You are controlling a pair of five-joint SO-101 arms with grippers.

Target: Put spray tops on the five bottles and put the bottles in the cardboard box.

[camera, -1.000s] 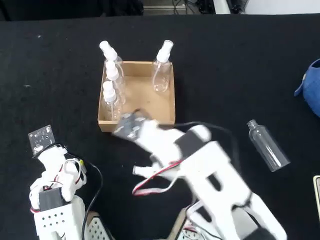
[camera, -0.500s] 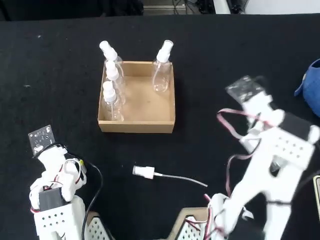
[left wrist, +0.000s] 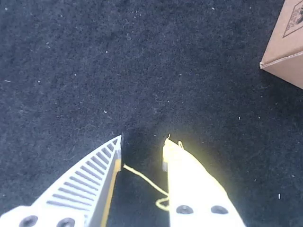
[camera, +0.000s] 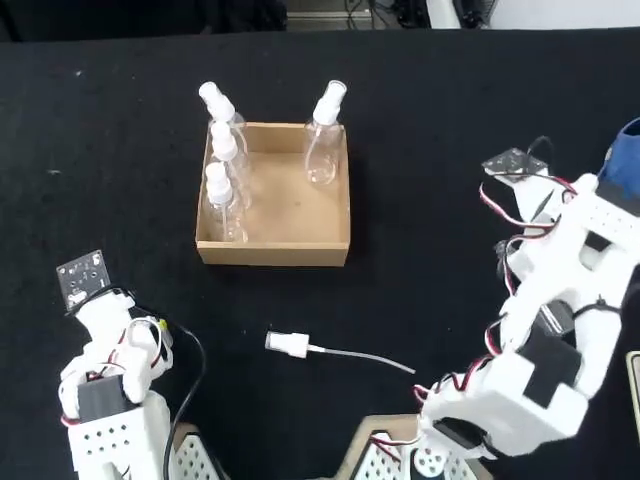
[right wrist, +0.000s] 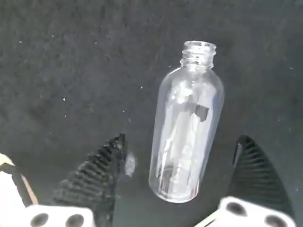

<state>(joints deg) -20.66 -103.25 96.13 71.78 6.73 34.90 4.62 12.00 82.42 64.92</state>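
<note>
Your right gripper (right wrist: 180, 140) has swung away from the cardboard box (camera: 275, 250) and now hangs spread over the last uncapped bottle (right wrist: 187, 137), while four capped bottles (camera: 222, 195) stand inside the box and one spray top (camera: 290, 344) lies unfitted just before it.

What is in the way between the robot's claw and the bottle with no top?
Nothing that I can see. The right gripper is open over the uncapped bottle, which lies on its side on the black table, one finger on either side.
</note>
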